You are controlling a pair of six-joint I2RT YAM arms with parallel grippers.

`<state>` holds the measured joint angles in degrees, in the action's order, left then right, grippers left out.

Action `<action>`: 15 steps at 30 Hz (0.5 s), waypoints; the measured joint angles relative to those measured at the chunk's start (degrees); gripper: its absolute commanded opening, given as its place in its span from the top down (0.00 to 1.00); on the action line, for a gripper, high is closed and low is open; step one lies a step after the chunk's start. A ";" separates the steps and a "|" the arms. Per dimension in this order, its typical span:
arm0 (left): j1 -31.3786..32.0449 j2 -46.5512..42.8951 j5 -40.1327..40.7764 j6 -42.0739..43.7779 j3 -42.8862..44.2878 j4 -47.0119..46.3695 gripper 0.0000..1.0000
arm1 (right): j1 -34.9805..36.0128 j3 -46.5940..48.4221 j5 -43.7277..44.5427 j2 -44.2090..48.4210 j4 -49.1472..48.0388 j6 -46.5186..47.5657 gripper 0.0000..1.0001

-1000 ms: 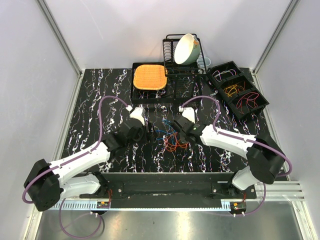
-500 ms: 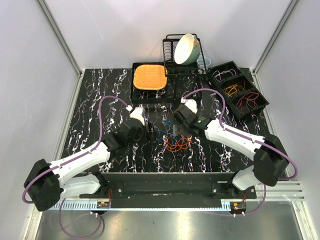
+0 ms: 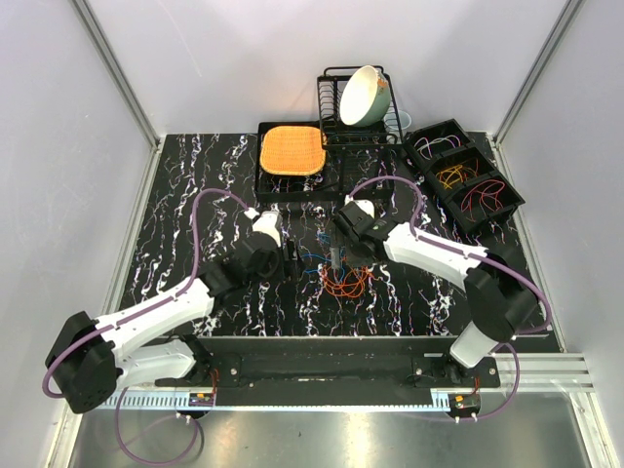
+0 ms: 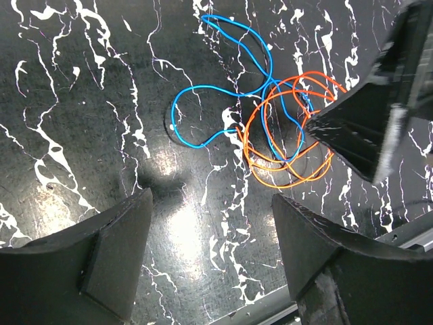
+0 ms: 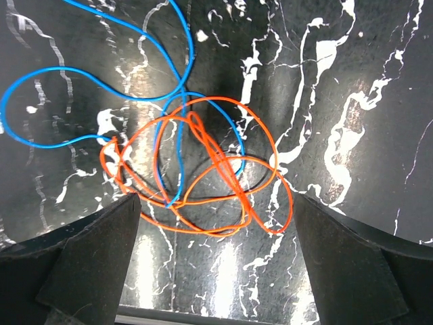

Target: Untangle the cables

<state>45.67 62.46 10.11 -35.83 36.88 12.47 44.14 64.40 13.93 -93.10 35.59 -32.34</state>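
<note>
While the left gripper (image 4: 211, 203) and right gripper (image 5: 216, 203) are held spread, gripping nothing, the thin blue looped cable (image 4: 173, 118) is stretched leftward from the tangled orange wire coil (image 5: 210, 152).

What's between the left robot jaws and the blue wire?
Only bare marbled tabletop, shown in the left wrist view. The left gripper, jaws open, is clear of the blue cable.

A thin blue cable (image 5: 191, 51) lies flat in loops, overlapping a tangle of orange cables (image 5: 216, 159).
</note>
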 measured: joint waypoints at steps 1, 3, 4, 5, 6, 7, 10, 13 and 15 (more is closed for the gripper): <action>0.00 -0.17 0.09 0.00 -0.02 0.04 0.26 | -0.15 0.00 -0.11 -0.46 0.00 0.04 0.03; 0.00 -0.61 0.24 0.00 -0.24 0.00 0.26 | -0.46 0.00 -0.13 -1.16 -0.02 0.17 0.04; 0.00 -0.81 0.31 0.00 -0.44 0.07 0.26 | -0.63 0.00 -0.15 -1.40 -0.09 0.26 0.04; 0.02 -0.96 0.37 0.00 -0.68 0.02 0.26 | -0.76 0.00 -0.15 -1.60 -0.22 0.42 0.06; 0.02 -1.01 0.44 0.00 -0.87 0.11 0.26 | -0.94 0.00 -0.20 -1.70 -0.33 0.55 0.07; 0.02 -1.01 0.44 0.00 -0.96 0.24 0.26 | -1.09 -0.02 -0.24 -1.81 -0.44 0.68 0.09; 0.04 -0.98 0.44 0.00 -0.98 0.52 0.26 | -1.53 -0.02 -0.70 -2.25 -1.11 1.16 0.21; 0.04 -0.96 0.44 0.00 -0.98 0.55 0.26 | -1.77 -0.02 -1.27 -2.99 -1.53 1.46 0.35; 0.04 -0.96 0.46 0.00 -0.98 0.57 0.26 | -1.88 -0.02 -1.46 -3.32 -1.55 1.79 0.44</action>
<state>45.71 61.49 10.57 -35.83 35.90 13.04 42.26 64.38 12.47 -96.42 34.04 -30.55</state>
